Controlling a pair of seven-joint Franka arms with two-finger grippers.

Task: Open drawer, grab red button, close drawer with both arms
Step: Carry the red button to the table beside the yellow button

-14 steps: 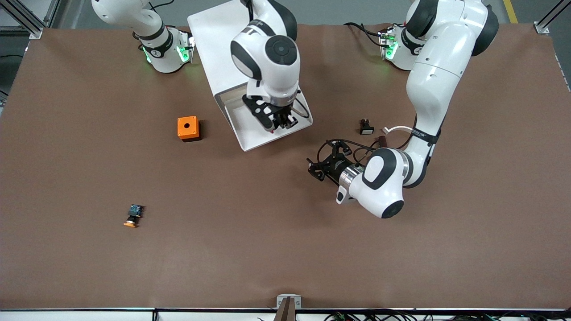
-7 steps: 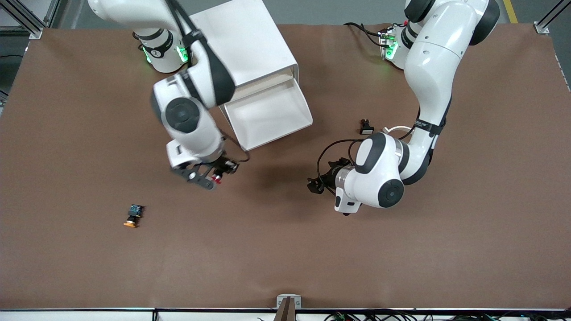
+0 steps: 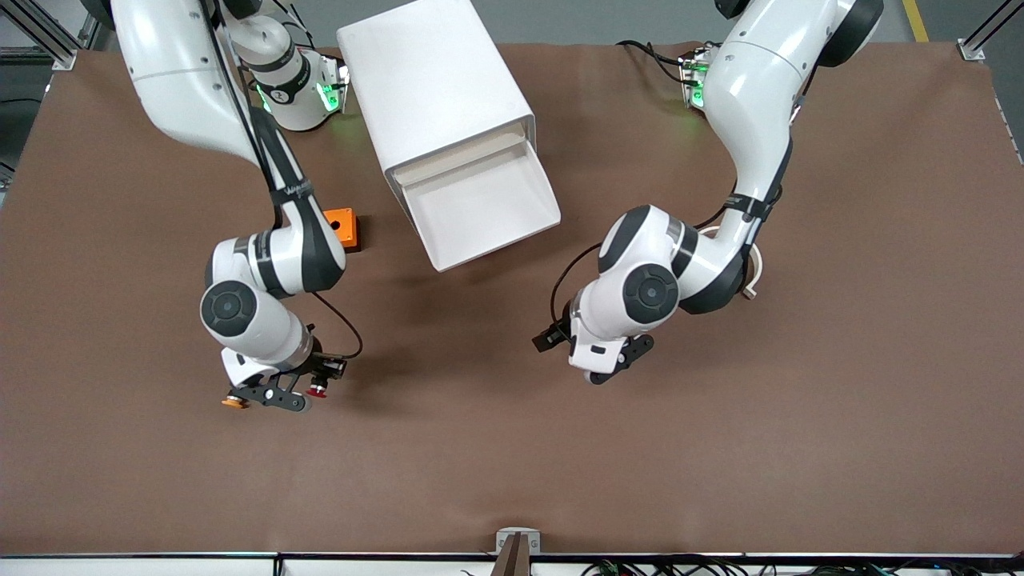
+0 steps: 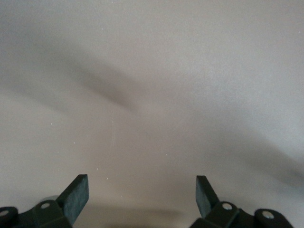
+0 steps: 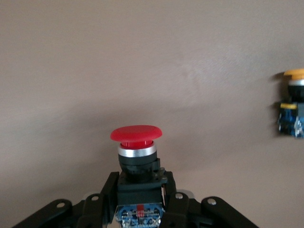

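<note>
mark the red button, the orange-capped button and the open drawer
red button [image 5: 136, 133], right wrist view, on its red cap
orange-capped button [image 5: 295, 74], right wrist view, on its orange cap
open drawer [image 3: 480, 210], front view, on its bare white floor

a: what do the arms look like?

b: the right arm [image 3: 264, 264] and the left arm [image 3: 680, 264] are big, round and white, with black bands at the joints and a dark round cap on some joints.

a: any wires?

b: yes, thin black cables loop by both wrists. green lights glow on the bases at the top of the frame.

a: and the grippers?

b: black. the left gripper [image 4: 142, 199] has flat dark fingers and small silver screws. the right gripper [image 5: 140, 202] has them too.
</note>
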